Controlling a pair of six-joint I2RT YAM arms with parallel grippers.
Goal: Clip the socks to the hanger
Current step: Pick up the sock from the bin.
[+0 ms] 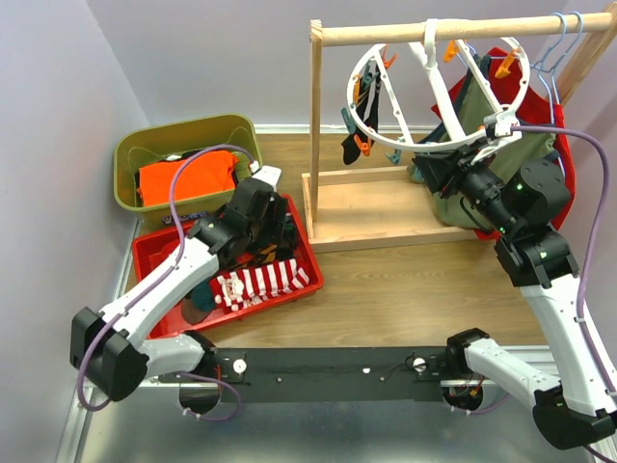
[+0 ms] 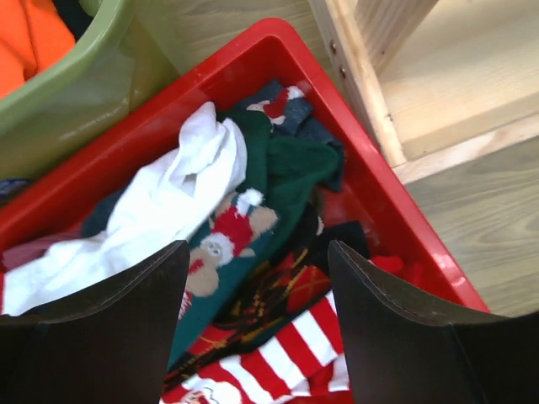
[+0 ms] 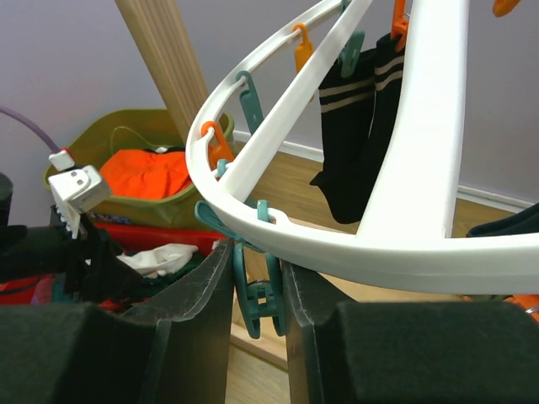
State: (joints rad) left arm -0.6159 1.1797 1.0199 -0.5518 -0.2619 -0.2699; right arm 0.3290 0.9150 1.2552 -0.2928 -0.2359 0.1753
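**Sock pick under way:** The left pincer hung spread wide over the red tray on the worktop. It gripped nothing, and its fingers stood just above the heaped socks, among them a white one, a green one with a Santa figure and a red-and-white striped one. The right pincer was clenched narrowly on a teal clip dangling from the rim of the white hanger. The hanger hung from the wooden rack with black socks already clipped on. The step in hand appeared to be choosing the next sock. The next move would call for the left pincer to drop, pinch a single sock clear of the pile and carry it up to the teal clip.
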